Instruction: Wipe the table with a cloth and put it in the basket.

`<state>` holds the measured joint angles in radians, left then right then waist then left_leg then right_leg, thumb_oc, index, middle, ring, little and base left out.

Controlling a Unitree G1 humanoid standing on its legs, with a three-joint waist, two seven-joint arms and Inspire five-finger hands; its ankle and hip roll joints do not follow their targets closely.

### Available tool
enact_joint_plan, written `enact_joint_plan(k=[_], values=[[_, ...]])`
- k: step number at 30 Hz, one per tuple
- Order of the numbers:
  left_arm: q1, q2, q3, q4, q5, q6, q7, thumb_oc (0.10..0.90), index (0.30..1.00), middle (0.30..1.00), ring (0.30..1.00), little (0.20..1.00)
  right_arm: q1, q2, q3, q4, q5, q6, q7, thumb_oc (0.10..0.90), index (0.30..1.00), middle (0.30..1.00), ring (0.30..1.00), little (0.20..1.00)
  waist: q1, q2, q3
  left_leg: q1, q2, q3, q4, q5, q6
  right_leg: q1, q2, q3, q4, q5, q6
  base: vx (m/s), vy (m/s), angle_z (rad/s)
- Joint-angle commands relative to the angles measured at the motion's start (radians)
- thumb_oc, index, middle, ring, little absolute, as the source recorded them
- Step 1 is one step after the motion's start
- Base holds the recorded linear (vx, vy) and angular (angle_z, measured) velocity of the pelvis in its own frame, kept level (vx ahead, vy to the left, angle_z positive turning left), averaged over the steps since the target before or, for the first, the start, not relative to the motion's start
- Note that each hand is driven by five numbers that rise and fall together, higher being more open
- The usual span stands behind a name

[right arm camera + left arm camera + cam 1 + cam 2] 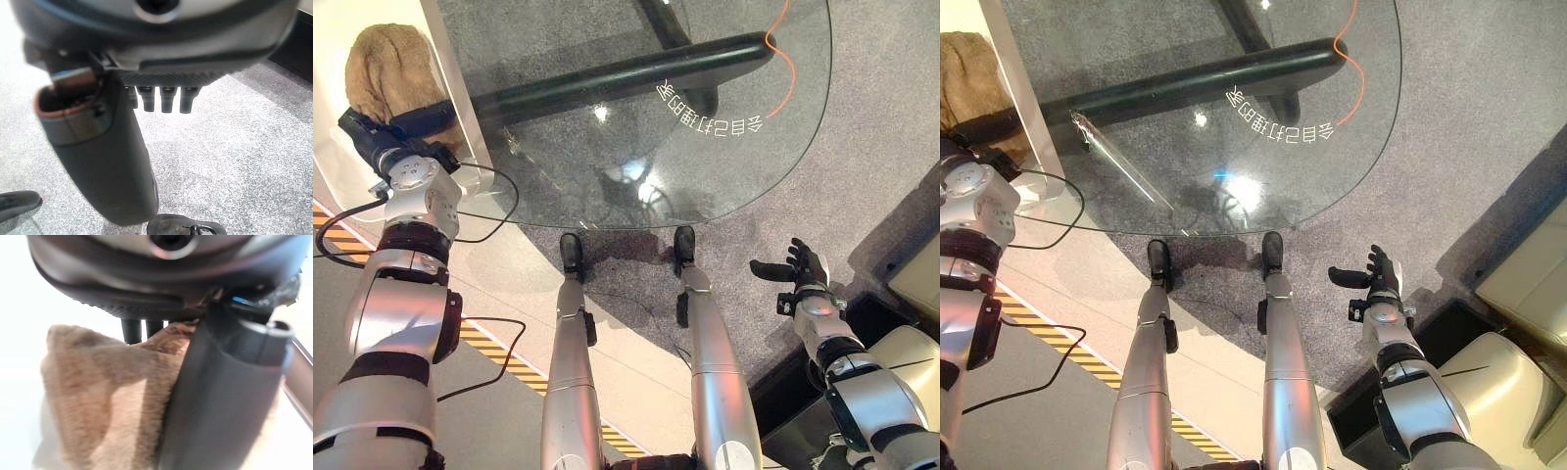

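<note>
Currently: left hand (382, 132) pinching the brown cloth (384, 69) over a white container (333, 157).
Right hand (803, 266) hanging idle, fingers spread; release advisable only once cloth is fully inside.

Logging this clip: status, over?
Left hand shut on brown cloth, off the glass table. Right hand open over carpet. No obstruction seen.
</note>
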<state>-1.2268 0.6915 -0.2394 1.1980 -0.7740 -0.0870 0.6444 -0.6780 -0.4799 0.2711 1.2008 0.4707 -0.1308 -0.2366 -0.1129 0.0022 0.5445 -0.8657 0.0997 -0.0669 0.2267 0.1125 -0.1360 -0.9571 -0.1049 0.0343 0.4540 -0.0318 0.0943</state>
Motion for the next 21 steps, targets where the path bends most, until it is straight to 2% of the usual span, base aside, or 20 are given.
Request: enact_joint_plan(k=[1,14,21], values=[[-0.039,0.112,0.008,0.053,-0.005,-0.022,0.025,0.800,0.900,0.900,0.900,0.900,0.033,-0.056,0.018,0.025,0.014,0.002,-0.015,0.800,0.900,0.900,0.900,0.900,-0.009,0.010,-0.025,-0.018,-0.091,0.056,0.068,-0.077,0.087,0.065,0.123,-0.052,-0.093,-0.030,-0.081,0.00,0.000,0.00],[-0.034,0.114,0.008,0.052,-0.009,-0.039,0.036,0.800,0.900,0.900,0.900,0.900,0.044,-0.049,0.022,0.023,0.020,-0.005,-0.022,0.800,0.900,0.900,0.900,0.900,-0.007,0.008,-0.025,-0.015,-0.092,0.053,0.071,-0.077,0.088,0.070,0.121,-0.051,-0.097,-0.027,-0.080,0.00,0.000,0.00],[0.024,0.104,0.035,0.003,0.010,-0.096,0.043,0.800,0.900,0.900,0.900,0.900,0.072,-0.041,0.012,0.014,0.025,-0.016,-0.034,0.800,0.900,0.900,0.900,0.900,-0.001,0.008,-0.025,0.013,-0.095,0.050,0.067,-0.078,0.091,0.094,0.123,-0.048,-0.101,-0.024,-0.079,0.00,0.000,0.00]])
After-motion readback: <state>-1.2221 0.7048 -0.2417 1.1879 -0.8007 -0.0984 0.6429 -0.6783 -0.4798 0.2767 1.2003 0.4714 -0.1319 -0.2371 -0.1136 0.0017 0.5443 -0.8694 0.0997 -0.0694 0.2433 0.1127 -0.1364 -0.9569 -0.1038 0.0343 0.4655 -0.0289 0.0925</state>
